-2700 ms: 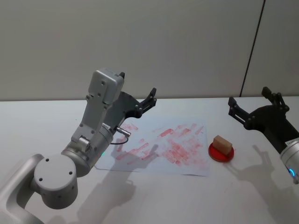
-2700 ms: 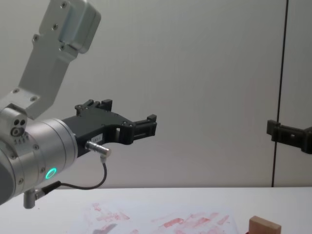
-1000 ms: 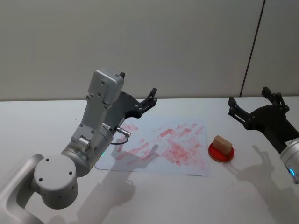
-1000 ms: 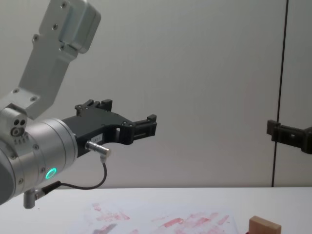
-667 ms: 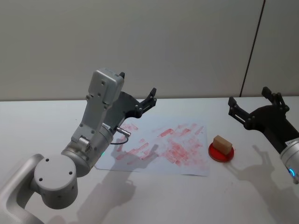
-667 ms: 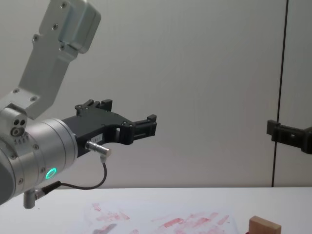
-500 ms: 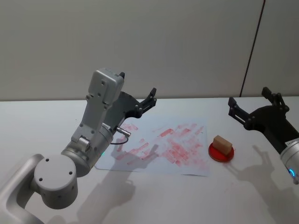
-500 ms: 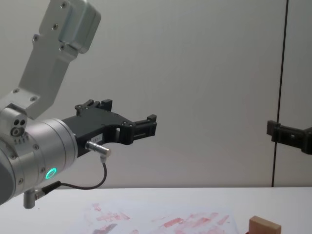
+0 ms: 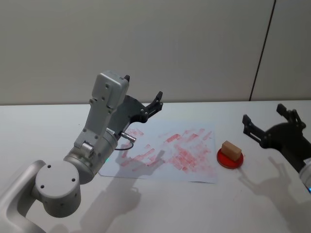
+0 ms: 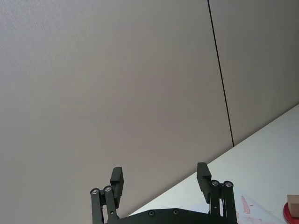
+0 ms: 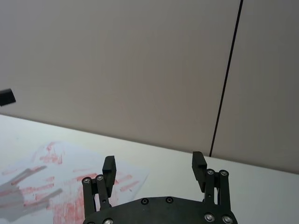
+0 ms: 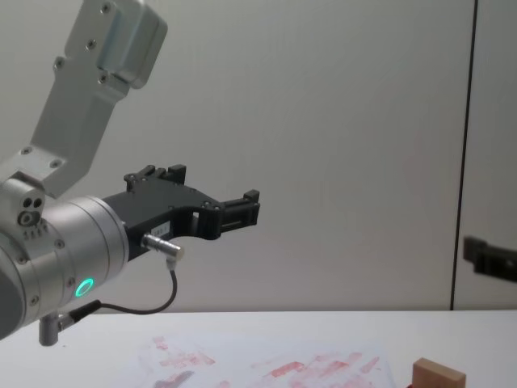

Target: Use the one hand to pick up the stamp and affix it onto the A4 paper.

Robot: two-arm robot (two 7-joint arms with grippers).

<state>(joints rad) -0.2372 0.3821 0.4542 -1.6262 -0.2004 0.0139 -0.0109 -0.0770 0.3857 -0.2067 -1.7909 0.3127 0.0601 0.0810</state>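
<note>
Head view: small light-tan wooden block stamp (image 9: 232, 150) is sitting on the round red pad (image 9: 222, 158), just right of the red-smudged white A4 paper (image 9: 165, 153); right gripper (image 9: 263, 114) is hovering right of it, fingers spread; left gripper (image 9: 143, 87) is idling raised, spread too; we're advising squaring the jaws across the block's narrow width before descending; its long axis is running far-left to near-right.

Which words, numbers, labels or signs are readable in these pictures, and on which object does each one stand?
No text is readable in any view.
Red prints on the A4 paper: smudged, no letters legible.
Small white label on the left gripper, seen in the chest view: too small to read.
</note>
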